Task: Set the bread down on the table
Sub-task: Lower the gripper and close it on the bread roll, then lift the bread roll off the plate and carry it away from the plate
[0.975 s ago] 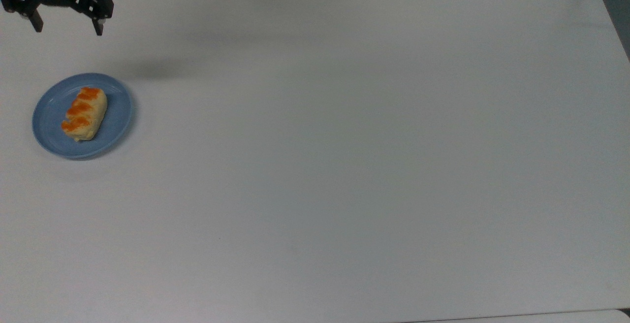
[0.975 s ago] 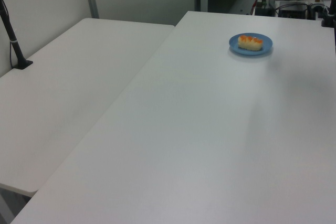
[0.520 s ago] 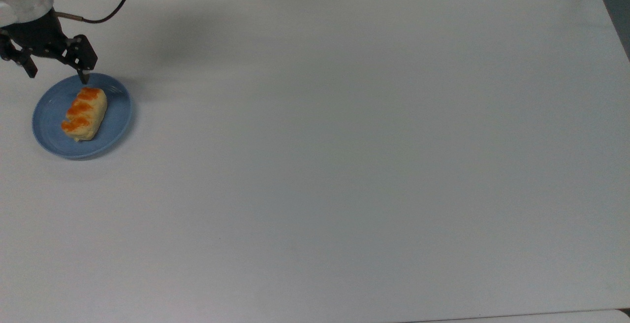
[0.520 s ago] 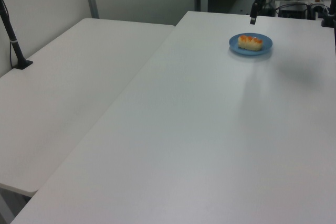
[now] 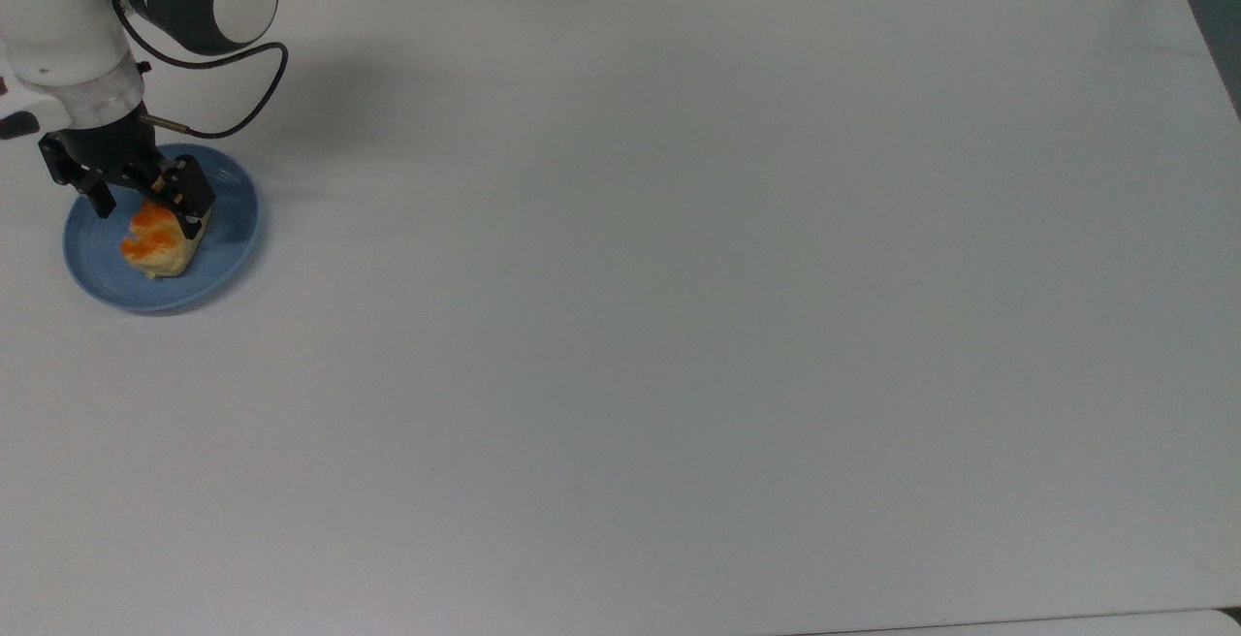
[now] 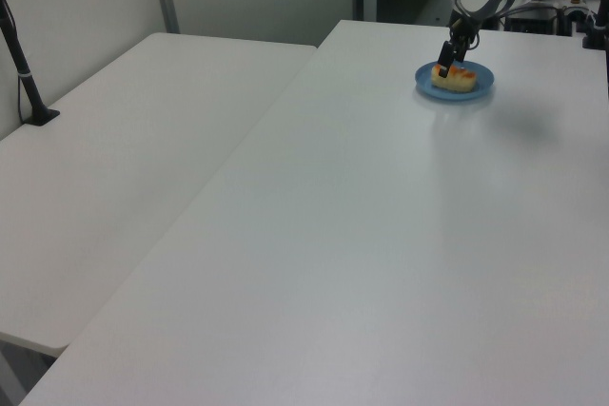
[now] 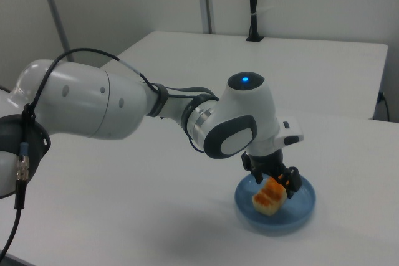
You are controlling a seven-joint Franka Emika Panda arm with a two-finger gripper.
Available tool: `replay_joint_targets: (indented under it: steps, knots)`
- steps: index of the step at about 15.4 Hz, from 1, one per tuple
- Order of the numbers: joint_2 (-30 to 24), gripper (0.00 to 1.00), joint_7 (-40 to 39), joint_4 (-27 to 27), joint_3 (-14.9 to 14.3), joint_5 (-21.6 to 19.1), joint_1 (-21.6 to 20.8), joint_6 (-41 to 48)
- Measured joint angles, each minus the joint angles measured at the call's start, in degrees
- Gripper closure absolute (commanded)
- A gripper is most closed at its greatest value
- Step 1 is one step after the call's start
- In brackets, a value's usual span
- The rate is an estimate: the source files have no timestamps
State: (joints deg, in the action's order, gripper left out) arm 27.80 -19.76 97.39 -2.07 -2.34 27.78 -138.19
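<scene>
A: Where does the small oblong pale-cream bread roll with orange-glazed bumps (image 5: 155, 240) sit against the black two-finger end effector (image 5: 145, 212)?

B: Directly under it. The end effector is down over the end of the roll that lies toward the top view's top, one finger (image 5: 197, 217) at the roll's side on the top view's right, the other finger (image 5: 101, 200) on the top view's left. In the right view the end effector (image 7: 277, 183) hangs over the roll (image 7: 269, 195) with the fingers spread to either side of it. They straddle the roll; I cannot tell whether the pads press it yet.

A: And the roll itself?

B: Lying in the round light-blue plate (image 5: 228, 238), with its near end poking out below the end effector in the top view. In the left view the roll (image 6: 458, 78) shows as a pale lump in the plate (image 6: 479, 89) at the far end.

A: The surface?

B: A large plain white matte bench (image 5: 679, 326), with the plate near the edge on the top view's left. The left view has a second white table (image 6: 124, 168) butted alongside and a black post (image 6: 24, 68) clamped at its far side. The right view has grey partition walls (image 7: 124, 10) behind.

A: Anything else in the plate?

B: Just the roll. The white and grey arm (image 7: 124, 110) reaches in above it, with a black cable (image 5: 242, 103) looping off its wrist.
</scene>
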Motion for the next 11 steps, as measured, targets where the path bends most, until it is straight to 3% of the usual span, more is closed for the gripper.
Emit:
replay_joint_targets:
  steps: [2, 3, 5, 11]
  knots:
    - [0.2, 0.58, 0.0, 0.4, 0.0, 0.0, 0.0, 0.0]
    - [0.2, 0.62, 0.0, 0.5, 0.0, 0.0, 0.1, 0.0]
    - [0.2, 0.66, 0.1, 0.5, 0.0, 0.0, 0.3, 0.0]
    - [-0.7, 0.63, 1.4, 0.0, 0.3, -0.1, 0.4, 0.0]
